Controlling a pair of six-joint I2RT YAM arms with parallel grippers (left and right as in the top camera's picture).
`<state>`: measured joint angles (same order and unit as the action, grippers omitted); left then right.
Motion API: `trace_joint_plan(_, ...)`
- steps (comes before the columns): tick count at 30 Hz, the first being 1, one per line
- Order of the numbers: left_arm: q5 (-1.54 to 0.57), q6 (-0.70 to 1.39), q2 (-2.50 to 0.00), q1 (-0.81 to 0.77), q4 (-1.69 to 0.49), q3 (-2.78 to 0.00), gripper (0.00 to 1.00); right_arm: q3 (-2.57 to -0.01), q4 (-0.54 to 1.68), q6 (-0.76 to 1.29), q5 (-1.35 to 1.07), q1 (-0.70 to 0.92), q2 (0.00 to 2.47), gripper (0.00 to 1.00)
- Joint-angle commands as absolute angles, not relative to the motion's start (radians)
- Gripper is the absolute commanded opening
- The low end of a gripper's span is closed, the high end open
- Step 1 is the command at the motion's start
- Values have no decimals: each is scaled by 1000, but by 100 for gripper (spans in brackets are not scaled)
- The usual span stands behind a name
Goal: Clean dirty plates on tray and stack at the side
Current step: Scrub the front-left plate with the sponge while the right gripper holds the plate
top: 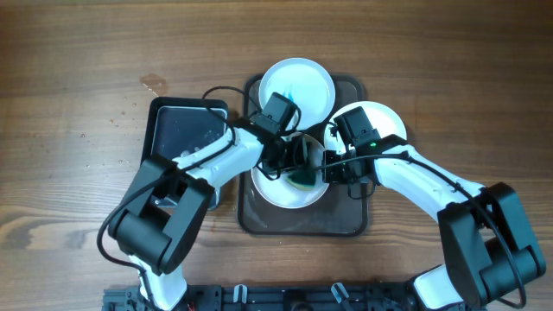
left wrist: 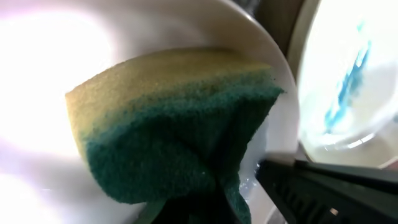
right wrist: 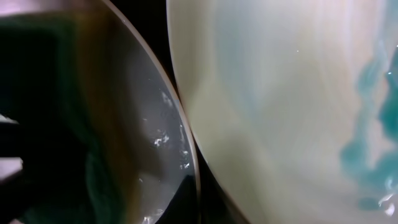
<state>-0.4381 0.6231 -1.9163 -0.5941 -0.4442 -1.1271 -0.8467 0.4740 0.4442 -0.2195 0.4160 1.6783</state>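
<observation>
On the tray (top: 302,223) you have three plates: a far plate (top: 298,85) at its back edge, a right plate (top: 384,121) on its right side, and a middle plate (top: 281,194). Your left gripper (top: 300,173) squeezes a green and yellow sponge (left wrist: 174,124) onto the middle plate. Your right gripper (top: 330,170) is closed tight at that plate's rim.

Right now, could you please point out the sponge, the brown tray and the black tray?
sponge (left wrist: 161,149), left wrist view, on its green scouring side.
brown tray (top: 302,221), overhead view, on the bare floor near its front rim.
black tray (top: 177,130), overhead view, on its bare floor.
</observation>
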Motion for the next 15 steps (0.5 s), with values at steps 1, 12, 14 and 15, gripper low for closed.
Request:
trace_joint_plan(1, -590, 603, -1945, -631, -456, -1126, 4, -840, 472, 429, -218, 423, 1692, 4)
trace_joint_plan(12, -223, 598, -1945, -630, -607, -1126, 4, -840, 472, 429, -218, 423, 1692, 4)
trace_joint_plan(14, -58, 618, -1945, -630, -667, -1126, 4, -840, 472, 429, -218, 423, 1692, 4)
trace_joint_plan(15, -13, 619, -1939, -630, -687, -1126, 4, -840, 472, 429, -218, 423, 1692, 4)
